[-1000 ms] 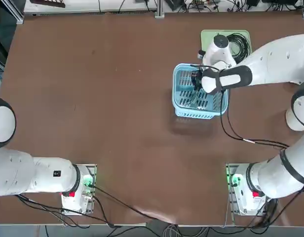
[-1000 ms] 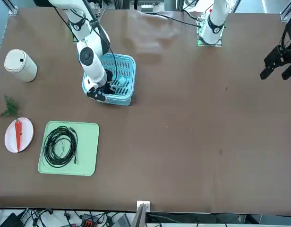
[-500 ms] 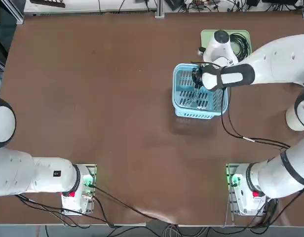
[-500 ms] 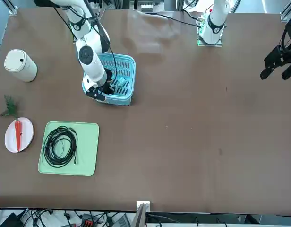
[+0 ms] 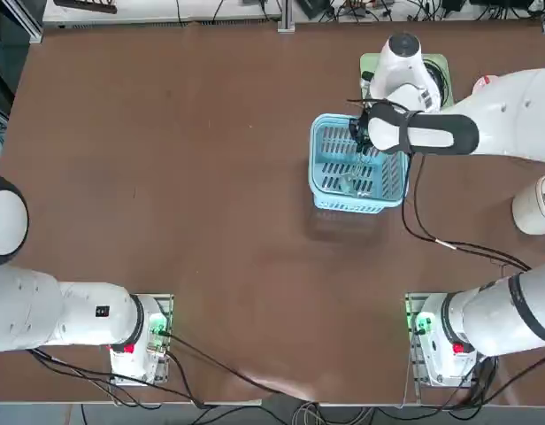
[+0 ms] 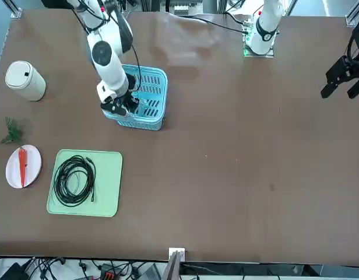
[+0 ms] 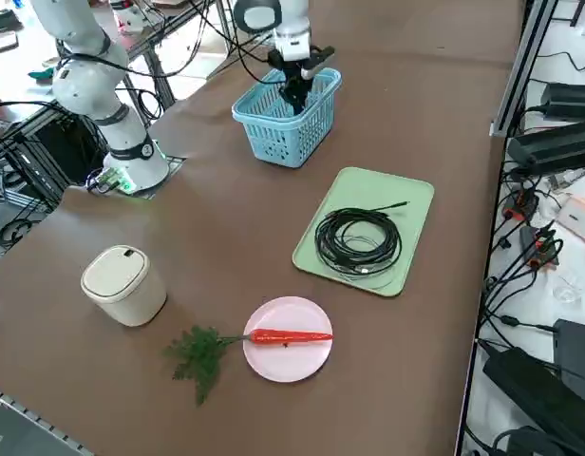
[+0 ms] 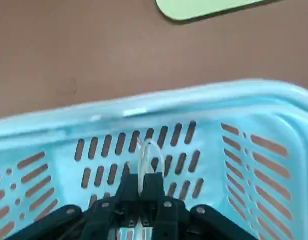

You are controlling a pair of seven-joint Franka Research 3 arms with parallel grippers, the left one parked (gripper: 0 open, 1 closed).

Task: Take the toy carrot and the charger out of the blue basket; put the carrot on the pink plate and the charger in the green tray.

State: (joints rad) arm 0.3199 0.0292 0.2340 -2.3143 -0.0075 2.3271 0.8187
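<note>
The toy carrot [image 7: 289,335] lies flat across the pink plate [image 7: 289,366]. It is a thin red-orange stick, and in the front view its long side runs from near to far, with the wispy green leaves [image 7: 199,353] at the far end, spilling off the plate onto the brown table [image 6: 226,146]. The plate is round, smooth and flat. Next to it sits the green tray [image 6: 109,192], a flat box shape with round corners, and a black cable [image 6: 74,179] lies coiled in a ring inside it. The blue basket [image 5: 330,190] is hard plastic with lots of little slots in its sides and bottom. The right pincer [image 8: 141,189] hangs just over the basket, at the edge closest to the tray. Its black fingers [image 8: 155,186] are pressed together, pinching a thin pale loop of the charger cable [image 8: 145,159] that sticks up between the tips. The white block of the charger cannot be made out. The carrot and plate are well apart from the pincer, past the tray. A white round bin [image 6: 25,80] with a lid stands alone on the table, away from the basket.
</note>
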